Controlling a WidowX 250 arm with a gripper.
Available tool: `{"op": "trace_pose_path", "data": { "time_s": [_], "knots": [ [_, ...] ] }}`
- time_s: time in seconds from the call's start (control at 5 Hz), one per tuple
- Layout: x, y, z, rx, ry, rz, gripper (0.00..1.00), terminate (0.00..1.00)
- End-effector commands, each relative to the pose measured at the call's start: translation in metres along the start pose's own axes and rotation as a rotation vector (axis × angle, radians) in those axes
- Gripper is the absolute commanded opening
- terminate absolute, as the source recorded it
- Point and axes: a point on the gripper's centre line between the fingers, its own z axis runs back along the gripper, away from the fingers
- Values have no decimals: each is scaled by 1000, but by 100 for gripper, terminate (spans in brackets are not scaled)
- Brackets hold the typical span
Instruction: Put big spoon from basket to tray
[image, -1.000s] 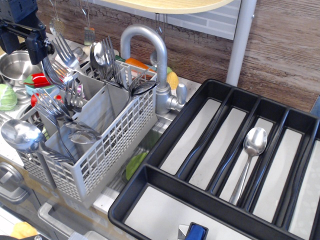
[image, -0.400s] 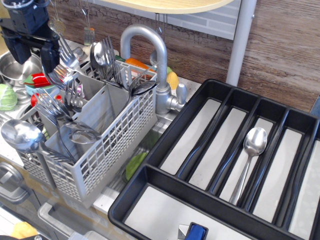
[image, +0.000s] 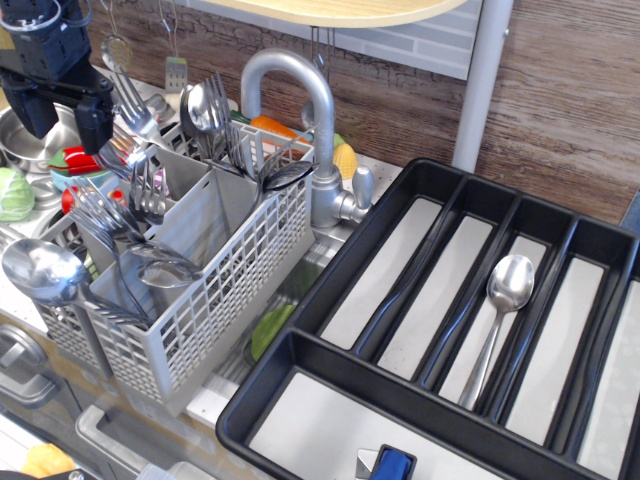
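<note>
**A:** observation.image shows a long shiny steel spoon (image: 497, 325) lying in the tray (image: 300, 350). Is that the big spoon?

**B:** It looks so: oval bowl, slim handle widening to a rounded end. It lies flat in one of the long compartments toward the right, on the pale grey bottom.

**A:** Which way does it point?

**B:** Bowl toward the back wall, handle toward the camera. Its long axis runs along the compartment, tilted slightly left at the near end.

**A:** And the surface and room?

**B:** A counter with a sink. The grey basket (image: 200, 300) stands at the left, crowded with forks and spoons, and a wide round ladle-like spoon (image: 42, 270) leans out at its front left corner. A steel faucet (image: 300, 110) rises between basket and tray. Behind is a wood-grain wall with a pale post.

**A:** The gripper (image: 62, 105)?

**B:** Top left, above the basket's far end, well apart from the tray. Its jaws appear spread and empty, and the dark fingers are in full view.
</note>
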Motion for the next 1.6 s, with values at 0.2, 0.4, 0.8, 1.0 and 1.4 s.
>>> {"op": "trace_pose_path", "data": {
  "time_s": [0.2, 0.4, 0.8, 1.0, 1.4],
  "knots": [
    [9, 8, 0, 42, -38, 10, 0, 0],
    [18, 8, -2, 42, -41, 9, 0, 0],
    [16, -6, 38, 118, 6, 19, 0, 0],
    [7, -9, 69, 235, 16, 42, 0, 0],
    [0, -30, 151, 492, 35, 58, 0, 0]
  ]
}}
